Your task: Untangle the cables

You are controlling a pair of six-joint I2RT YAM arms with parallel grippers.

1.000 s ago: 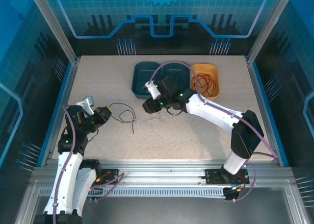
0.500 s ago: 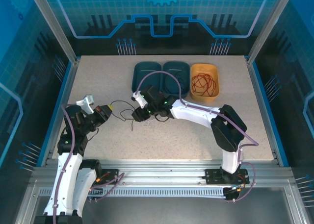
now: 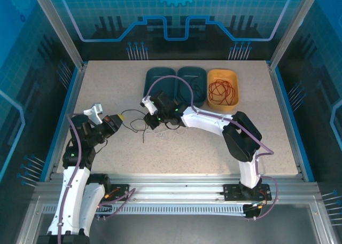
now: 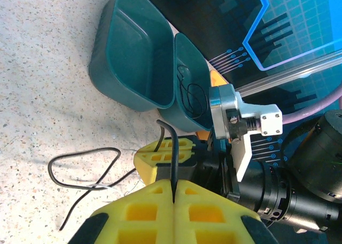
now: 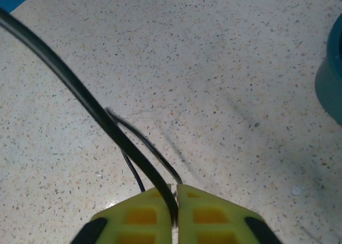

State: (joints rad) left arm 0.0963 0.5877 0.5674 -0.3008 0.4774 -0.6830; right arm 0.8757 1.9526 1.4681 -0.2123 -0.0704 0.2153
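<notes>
The black cable point(image 3: 135, 125) runs slack across the table between my two grippers. My left gripper point(image 3: 121, 117) is shut on one stretch of it; in the left wrist view the yellow pads point(image 4: 139, 212) pinch the black cable point(image 4: 173, 158), and a loop lies on the table. My right gripper point(image 3: 149, 122) sits just right of the left one, shut on the black cable point(image 5: 85, 97) where it enters the jaws point(image 5: 175, 197). The thin white cable point(image 3: 172, 130) lies loose under the right wrist. The red cable point(image 3: 222, 91) is coiled in the orange bin point(image 3: 235, 78).
Two dark teal bins point(image 3: 160, 79) point(image 3: 193, 77) stand at the back centre beside the orange one; the left wrist view shows thin dark loops inside the nearer-right teal bin point(image 4: 189, 94). A teal bin wall point(image 5: 332, 84) edges the right wrist view. Speckled tabletop surrounds the grippers.
My right arm swung left from in front of the bins and came down beside the left gripper, onto the black cable. The left gripper shifted slightly right.
</notes>
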